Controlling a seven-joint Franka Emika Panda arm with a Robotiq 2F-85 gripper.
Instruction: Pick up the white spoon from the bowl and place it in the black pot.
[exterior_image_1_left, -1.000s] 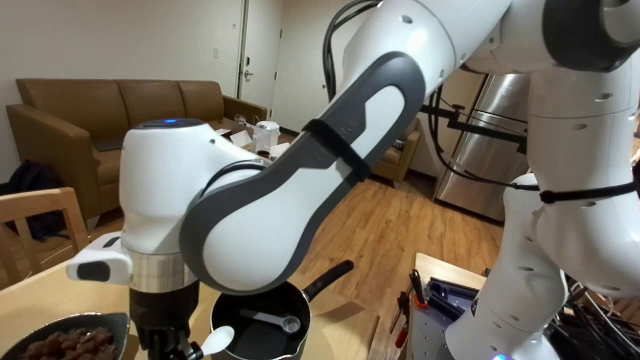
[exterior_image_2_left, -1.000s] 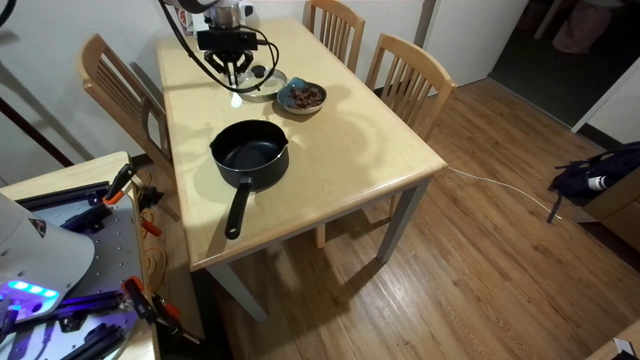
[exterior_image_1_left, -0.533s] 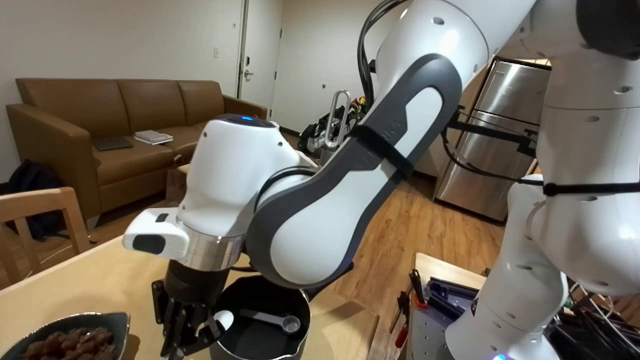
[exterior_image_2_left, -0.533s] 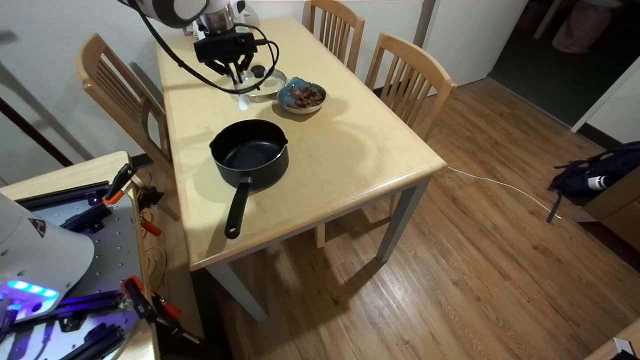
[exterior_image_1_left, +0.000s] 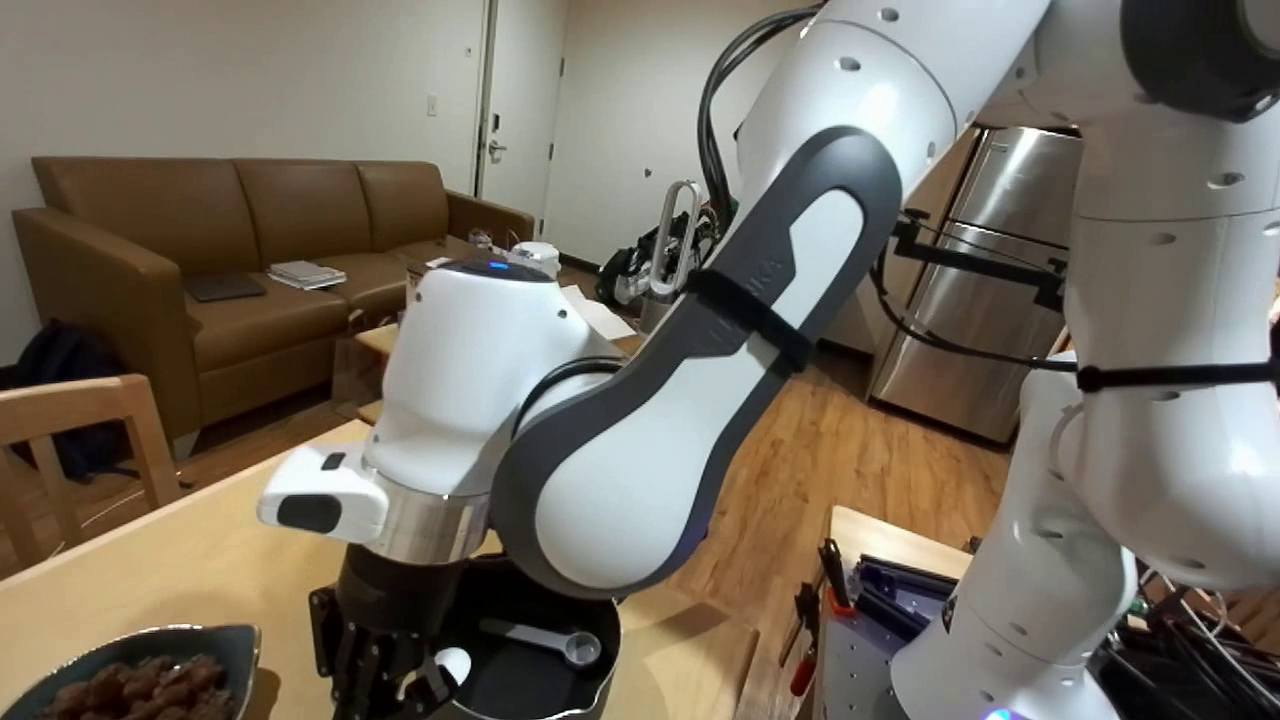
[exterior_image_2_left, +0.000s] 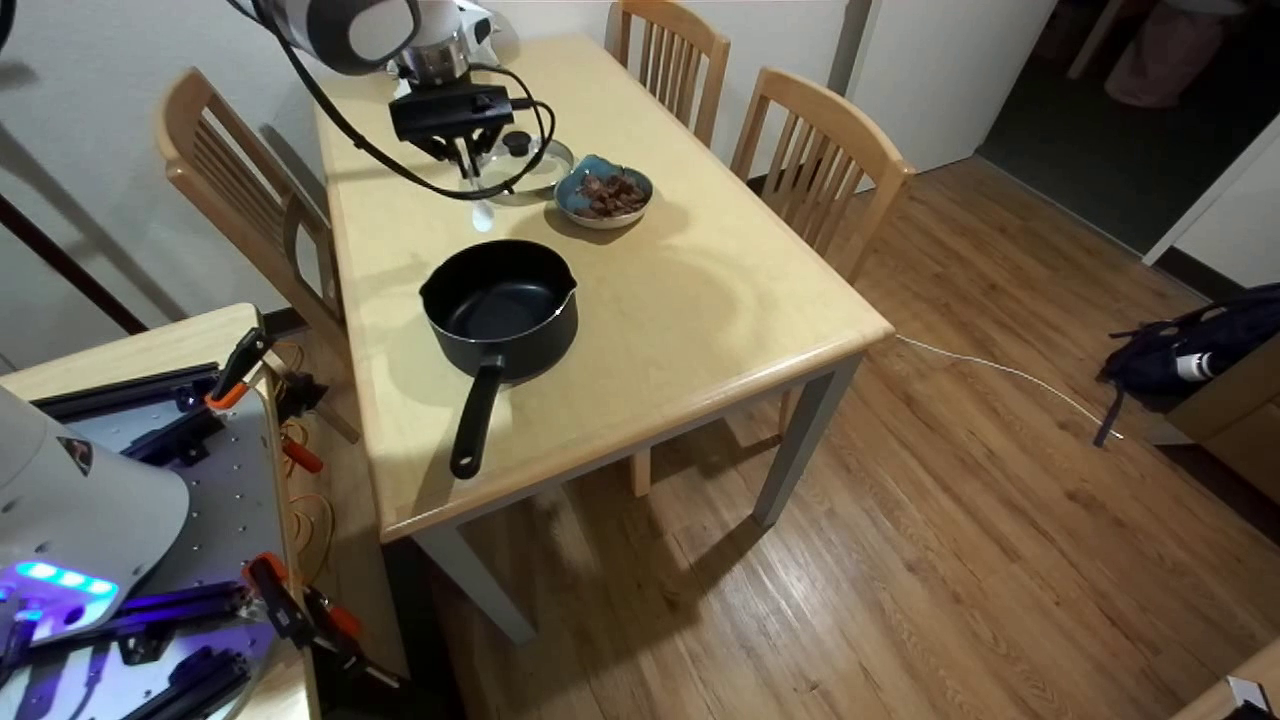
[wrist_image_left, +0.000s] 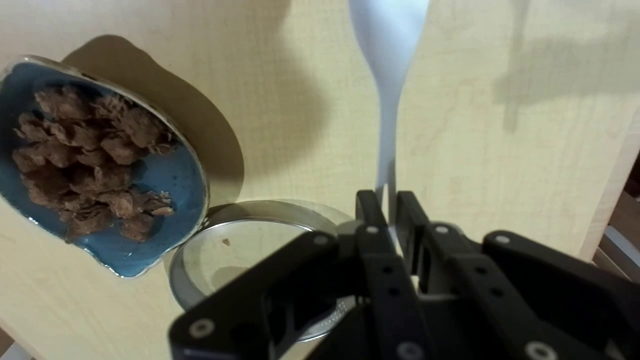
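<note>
White, smooth, probably plastic: your white spoon (wrist_image_left: 390, 65) is in the air, jaws clamped together on its thin handle, head pointing away from the gripper (wrist_image_left: 387, 205). Wrist view: only table under the part that shows; the tip runs out of frame.

Expect it to handle light and stiff enough, perhaps a little flex along the handle. Slick, likely to swivel in so narrow a pinch; hardly fragile. The handle is the right place to hold, leaving the head free; should you need to regrip, take it squarely there again.

Carrying stage, by my reading, not yet over the black pot (exterior_image_2_left: 545, 345). Next calls for bringing the spoon across, head clear of the rim, then lowering and releasing. Note the measuring scoop (exterior_image_1_left: 525, 634) lying inside; yours may land across it.

Bowl (wrist_image_left: 177, 185), blue inside, holds brown chunks (wrist_image_left: 95, 155), just beside a glass lid (wrist_image_left: 240, 255); whether they touch, you can't tell.

Surface: pale wood table (exterior_image_2_left: 680, 380), shadowed in patches. Around it, wooden chairs (exterior_image_2_left: 840, 115) and a plank floor (exterior_image_2_left: 950, 500); farther off, a brown sofa (exterior_image_1_left: 290, 210) and a steel refrigerator (exterior_image_1_left: 985, 325).
</note>
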